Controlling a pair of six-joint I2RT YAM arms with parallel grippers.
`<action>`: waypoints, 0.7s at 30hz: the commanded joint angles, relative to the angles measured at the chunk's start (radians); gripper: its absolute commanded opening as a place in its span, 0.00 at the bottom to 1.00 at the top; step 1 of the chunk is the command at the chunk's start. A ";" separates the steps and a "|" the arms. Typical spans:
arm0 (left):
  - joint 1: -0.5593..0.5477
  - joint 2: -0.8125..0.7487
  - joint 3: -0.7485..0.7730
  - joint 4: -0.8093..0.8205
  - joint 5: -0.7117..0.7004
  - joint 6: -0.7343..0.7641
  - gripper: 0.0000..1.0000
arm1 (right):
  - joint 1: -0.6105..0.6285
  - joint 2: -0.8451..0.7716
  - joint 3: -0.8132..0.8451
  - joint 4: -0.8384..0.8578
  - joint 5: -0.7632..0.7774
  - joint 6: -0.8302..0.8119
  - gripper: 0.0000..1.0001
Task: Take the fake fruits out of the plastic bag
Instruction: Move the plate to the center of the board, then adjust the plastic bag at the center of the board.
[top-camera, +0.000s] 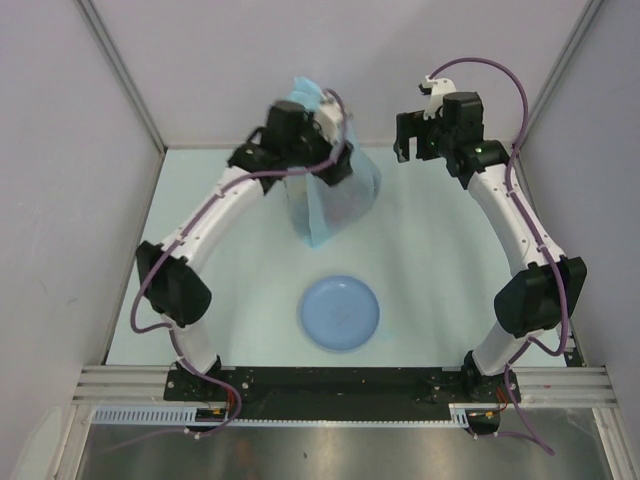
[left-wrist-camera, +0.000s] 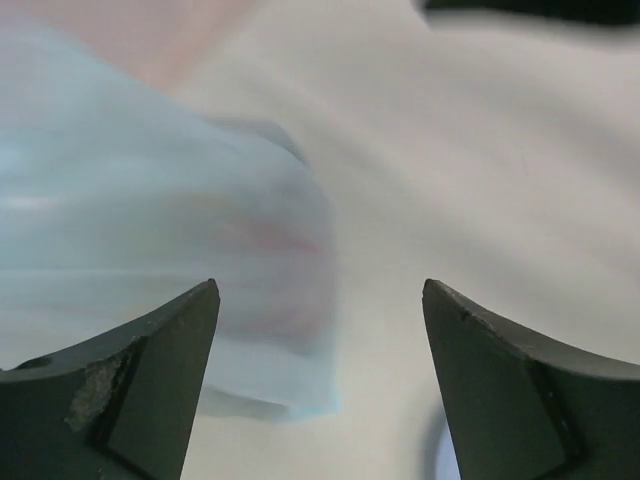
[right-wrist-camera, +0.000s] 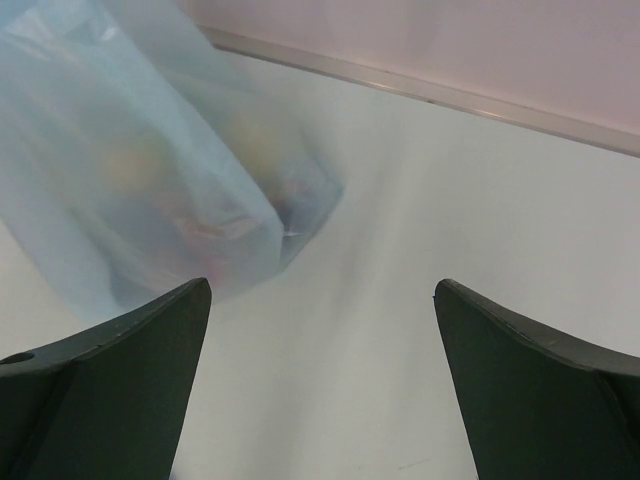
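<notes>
The translucent light-blue plastic bag (top-camera: 325, 205) stands tall at the back middle of the table, its top bunched near my left gripper (top-camera: 336, 160). In the left wrist view the bag (left-wrist-camera: 150, 230) is blurred and lies left of the gripper (left-wrist-camera: 320, 290), whose jaws stand wide apart with nothing between them. My right gripper (top-camera: 410, 150) is open and empty, to the right of the bag. In the right wrist view (right-wrist-camera: 322, 285) the bag (right-wrist-camera: 150, 150) is at the upper left. The fake fruits (right-wrist-camera: 130, 165) show through it only as blurred yellowish and reddish shapes.
A round light-blue plate (top-camera: 340, 312) lies on the pale table (top-camera: 430, 250) in front of the bag, between the two arms. Grey walls close in the back and both sides.
</notes>
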 joint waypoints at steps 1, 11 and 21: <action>0.126 -0.098 0.218 0.033 -0.138 -0.223 0.89 | -0.027 -0.014 0.013 0.063 0.050 0.039 0.99; 0.285 0.155 0.486 0.228 -0.192 -0.372 0.91 | 0.025 0.026 0.053 0.073 0.052 0.016 0.99; 0.252 0.220 0.401 0.197 -0.256 -0.311 0.68 | 0.031 0.032 0.049 0.082 0.070 -0.013 0.99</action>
